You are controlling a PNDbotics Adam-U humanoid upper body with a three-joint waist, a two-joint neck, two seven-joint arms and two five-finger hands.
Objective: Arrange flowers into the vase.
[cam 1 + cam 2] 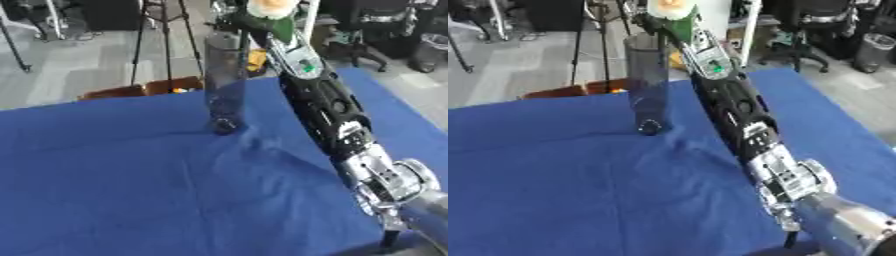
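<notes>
Blue cloth (131, 175) over tabletop | tall clear vase (225, 80) upright near far edge | right arm reaches across to vase top; right hand (267, 25) curled round green stem of pale flower (269, 6), just above vase rim

Tall dark clear vase (225, 82) standing upright on blue worktop (131, 175); pale flower (269, 7) w/ green leaves hovering just above its rim.
</notes>
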